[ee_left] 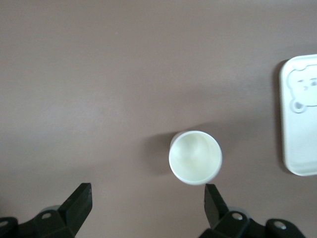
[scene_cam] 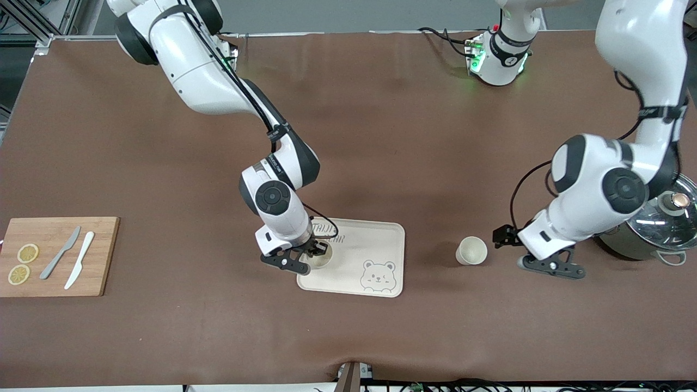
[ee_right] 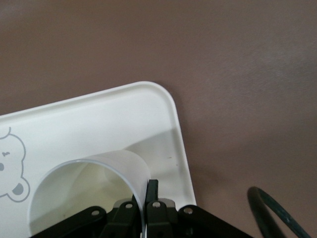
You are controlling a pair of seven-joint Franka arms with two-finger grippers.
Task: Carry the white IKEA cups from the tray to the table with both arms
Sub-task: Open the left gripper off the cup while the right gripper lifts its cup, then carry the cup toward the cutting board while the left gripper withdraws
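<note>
One white cup (scene_cam: 322, 260) stands on the cream bear tray (scene_cam: 375, 245), at the tray's end toward the right arm. My right gripper (scene_cam: 311, 253) is shut on its rim; in the right wrist view the thin cup wall (ee_right: 89, 183) is pinched between the two fingers (ee_right: 152, 191). The other white cup (scene_cam: 471, 250) stands upright on the bare table between the tray and my left gripper (scene_cam: 544, 267). That gripper (ee_left: 146, 198) is open and raised, holding nothing. The cup (ee_left: 195, 157) lies just ahead of one fingertip (ee_left: 213, 196), outside the gap.
A wooden board (scene_cam: 54, 256) with two lemon slices, a grey knife and a white knife lies at the right arm's end. A steel pot with a glass lid (scene_cam: 661, 223) stands at the left arm's end, close under the left arm's elbow.
</note>
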